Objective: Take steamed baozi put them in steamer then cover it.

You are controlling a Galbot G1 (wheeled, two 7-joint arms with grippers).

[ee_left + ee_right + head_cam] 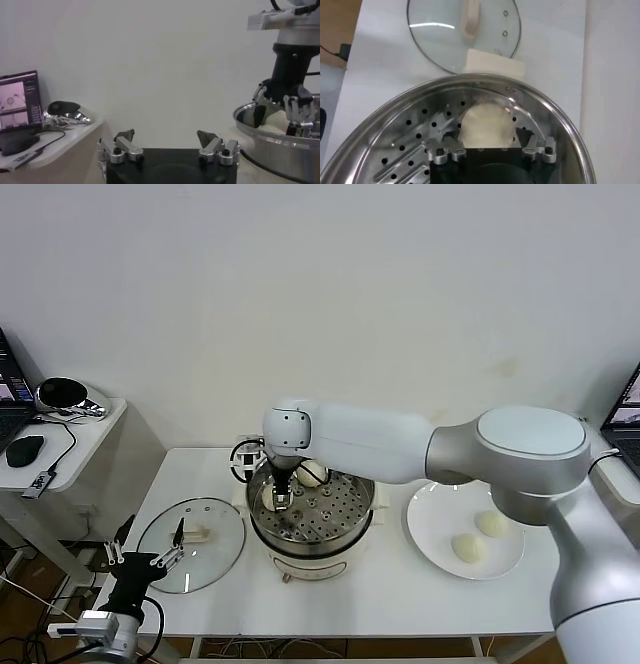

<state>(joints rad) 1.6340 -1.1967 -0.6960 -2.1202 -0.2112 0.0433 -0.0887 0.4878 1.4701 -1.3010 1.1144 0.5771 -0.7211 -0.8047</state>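
The steamer (pixel 310 549), a shiny pot with a perforated tray, stands mid-table. One baozi (pixel 312 473) lies at its far side. My right gripper (pixel 280 496) is down inside the pot, its jaws open on either side of a second baozi (pixel 486 125) that rests on the tray; small gaps show at both fingers. Two more baozi (pixel 468 548) (pixel 492 524) lie on the white plate (pixel 430 529). The glass cover (pixel 190 544) lies flat on the table left of the steamer, beyond it in the right wrist view (pixel 440 40). My left gripper (pixel 150 559) is open and empty, raised at the table's left front.
A side desk (pixel 95 434) with a mouse, cables and a laptop stands at the left. The wall runs close behind the table. In the left wrist view the steamer (pixel 270 145) and the right arm's gripper (pixel 280 112) show to one side.
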